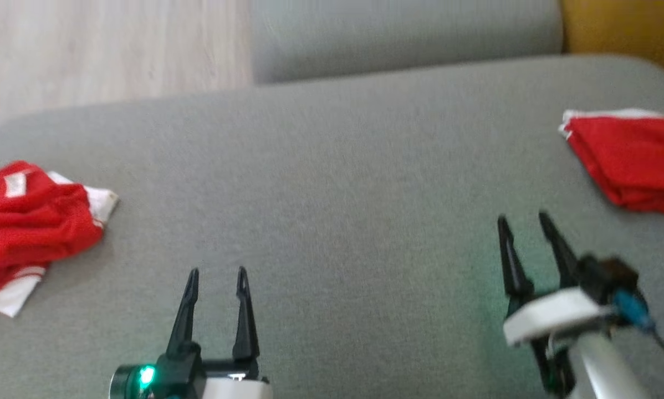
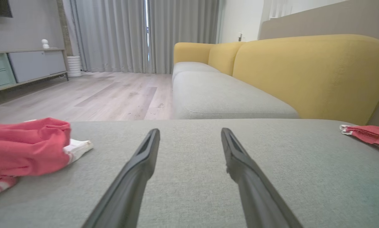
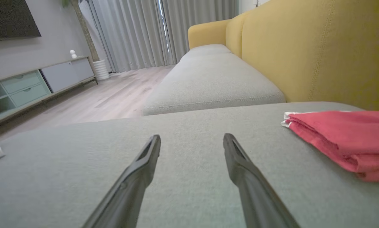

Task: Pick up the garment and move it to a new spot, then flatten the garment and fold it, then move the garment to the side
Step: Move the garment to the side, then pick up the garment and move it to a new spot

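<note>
Both spread and empty, the left gripper and right gripper hover; the crumpled garment lies mid-left of frame, nearer the left gripper.

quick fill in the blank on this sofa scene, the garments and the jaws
The crumpled garment lies on the robot's ____ side.
The folded garment is ____ with white trim.
The jaws of the right gripper stand ____ and empty.
Both garments rest on a ____ cushion.
Missing words: left; red; open; grey
</note>
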Controlling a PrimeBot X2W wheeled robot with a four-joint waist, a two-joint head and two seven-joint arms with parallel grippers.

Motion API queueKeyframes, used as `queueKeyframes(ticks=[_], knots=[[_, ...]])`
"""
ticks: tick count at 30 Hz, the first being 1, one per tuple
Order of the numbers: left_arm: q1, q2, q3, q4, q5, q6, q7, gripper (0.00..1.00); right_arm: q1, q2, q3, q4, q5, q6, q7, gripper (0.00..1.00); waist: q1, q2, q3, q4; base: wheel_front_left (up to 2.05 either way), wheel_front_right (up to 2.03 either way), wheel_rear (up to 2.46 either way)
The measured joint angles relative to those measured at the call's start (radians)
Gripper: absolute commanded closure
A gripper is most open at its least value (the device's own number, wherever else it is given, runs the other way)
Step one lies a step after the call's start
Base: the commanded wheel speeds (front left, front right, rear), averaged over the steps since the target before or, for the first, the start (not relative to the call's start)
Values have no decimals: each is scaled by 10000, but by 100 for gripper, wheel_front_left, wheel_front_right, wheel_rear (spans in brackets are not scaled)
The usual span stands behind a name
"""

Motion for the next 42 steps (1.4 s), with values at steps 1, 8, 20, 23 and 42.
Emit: queueKeyframes(ticks=[1,8,20,23,42], knots=[[111,2,48,-29,-2,29,0,0,374,96,-25,-291,0,0,0,0,0,0,-180,39,0,0,0],[608,0,428,-376,127,15,0,0,1909,345,-351,-2096,-92,0,0,0,0,0,-1073,326,0,0,0],[1861,21,1041,-717,740,-184,0,0,3585,594,-890,-2357,-451,0,0,0,2,0,-1818,620,0,0,0],[1861,23,1174,-694,738,-295,0,0,3604,596,-897,-2313,-451,0,0,0,2,0,-1861,658,0,0,0],[1860,25,1220,-336,836,-512,0,0,3622,600,-690,-2253,-374,0,0,0,3,0,-1776,678,0,0,0]])
